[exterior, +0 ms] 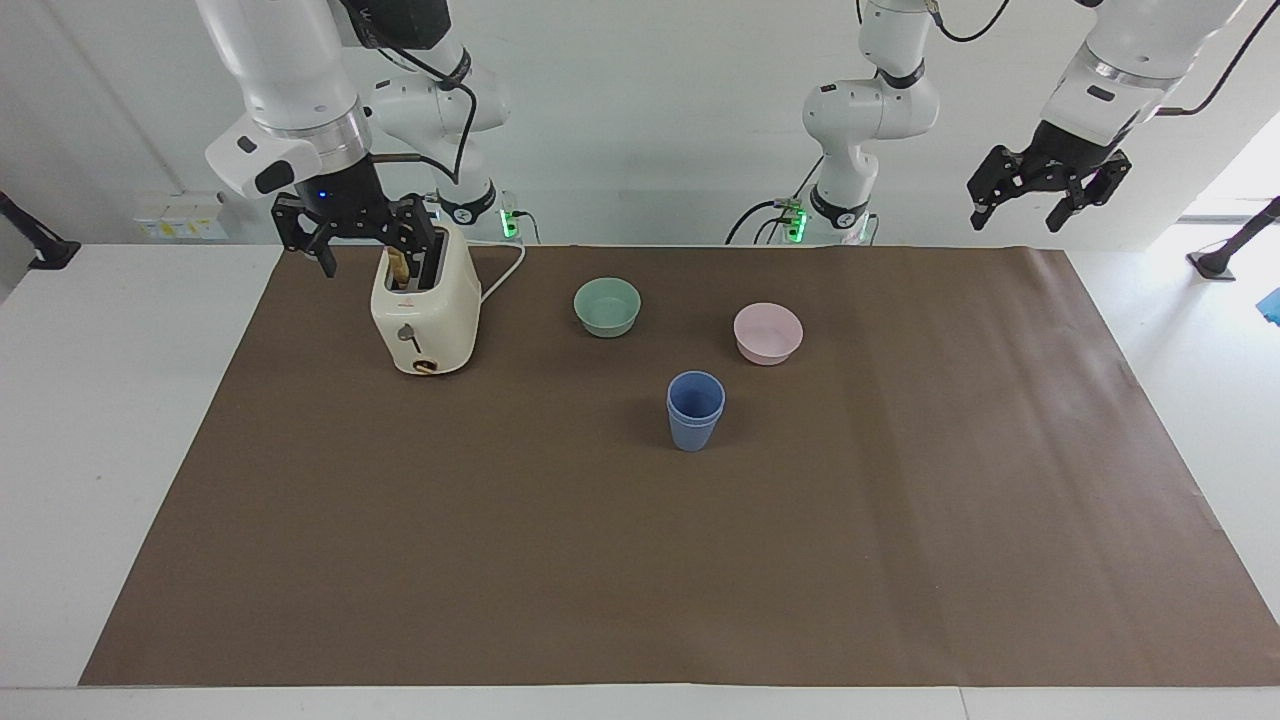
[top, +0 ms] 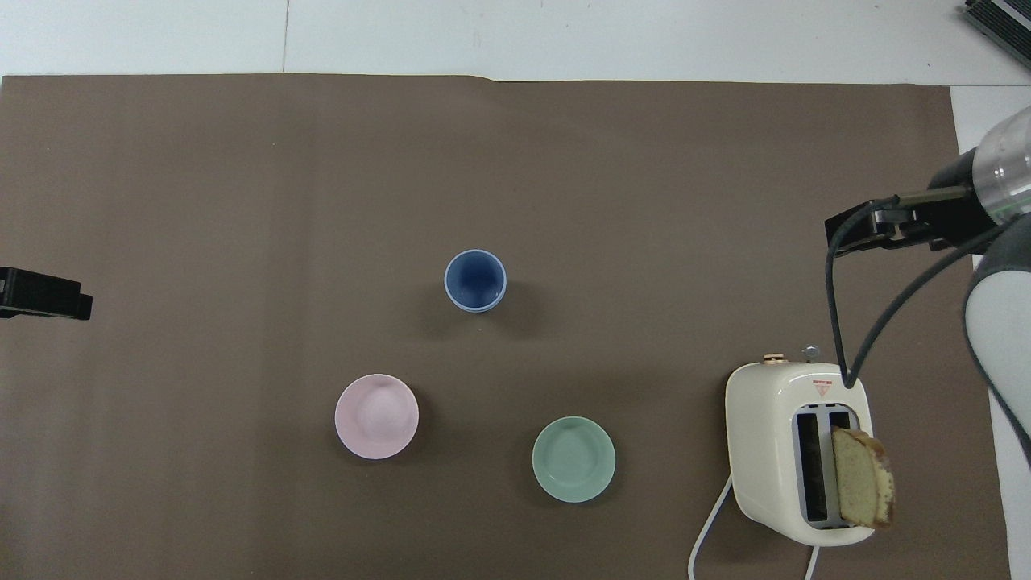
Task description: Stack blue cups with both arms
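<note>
Blue cups (exterior: 695, 410) nested; lower cup mostly hidden. Left end effector (exterior: 1048, 198) fingers apart, empty; right end effector (exterior: 357, 238) likewise, high beside toaster (exterior: 425, 315).

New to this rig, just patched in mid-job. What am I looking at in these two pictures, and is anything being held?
Two white robot arms work at a table. One picture faces them; the other looks down from above their end. The right gripper hangs open high beside the toaster, which holds a bread slice. The left gripper waits open, raised at its own end. On the brown mat stand the blue cups, already nested, with a green bowl and pink bowl nearer the robots. Nothing is held.
</note>
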